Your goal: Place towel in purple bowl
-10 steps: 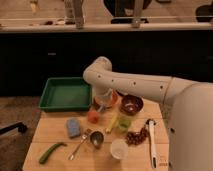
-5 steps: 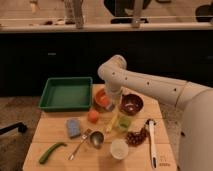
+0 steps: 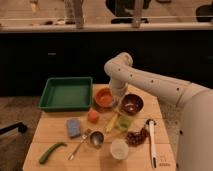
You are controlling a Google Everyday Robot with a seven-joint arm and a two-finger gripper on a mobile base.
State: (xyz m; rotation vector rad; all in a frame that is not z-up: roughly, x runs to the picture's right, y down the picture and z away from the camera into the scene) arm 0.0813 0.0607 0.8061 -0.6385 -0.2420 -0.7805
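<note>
My gripper hangs at the end of the white arm, between the orange bowl and the purple bowl, well above the table. It is shut, and a pale grey scrap that looks like the towel shows at its fingers, mostly hidden by the wrist. The purple bowl is dark maroon and round, and it sits directly right of the gripper with nothing visible inside.
A green tray lies at the table's back left. On the wooden table are a blue sponge, an orange block, a spoon, a green pepper, a white cup, a green cup, dark grapes and a white brush.
The arm has swung right, carrying the gripper from over the orange bowl to the gap beside the purple bowl. Objects on the table have stayed put.
</note>
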